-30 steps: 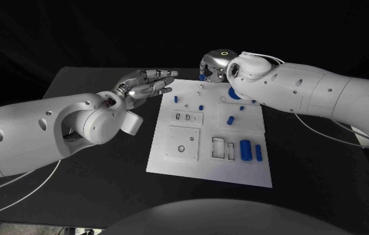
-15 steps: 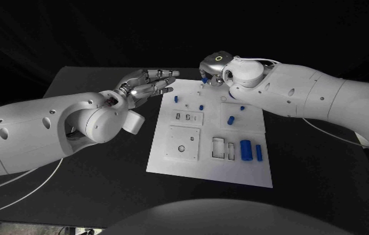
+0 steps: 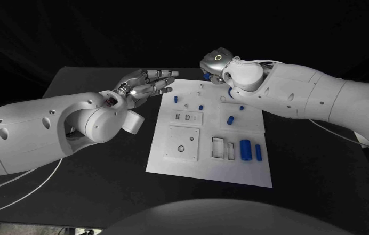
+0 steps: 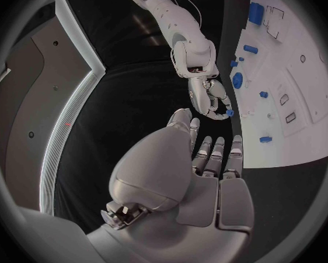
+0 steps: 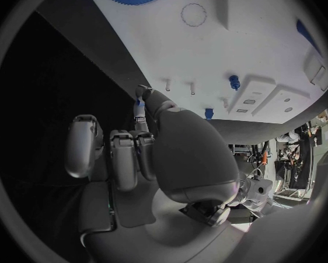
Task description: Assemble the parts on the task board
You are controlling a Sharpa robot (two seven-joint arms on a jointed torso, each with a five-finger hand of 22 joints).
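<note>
Several blue parts (image 3: 246,150) already sit in the task board (image 3: 211,168), others lie loose. My left hand (image 3: 146,86), beside its far corner, hangs spread and empty; my right hand (image 4: 211,99) pinches a small blue peg (image 4: 228,112) just off that edge.

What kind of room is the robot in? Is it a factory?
More likely a robot test lab: a black table with dark surroundings, a white task board of small blue parts, and cluttered shelves in the right wrist view.
</note>
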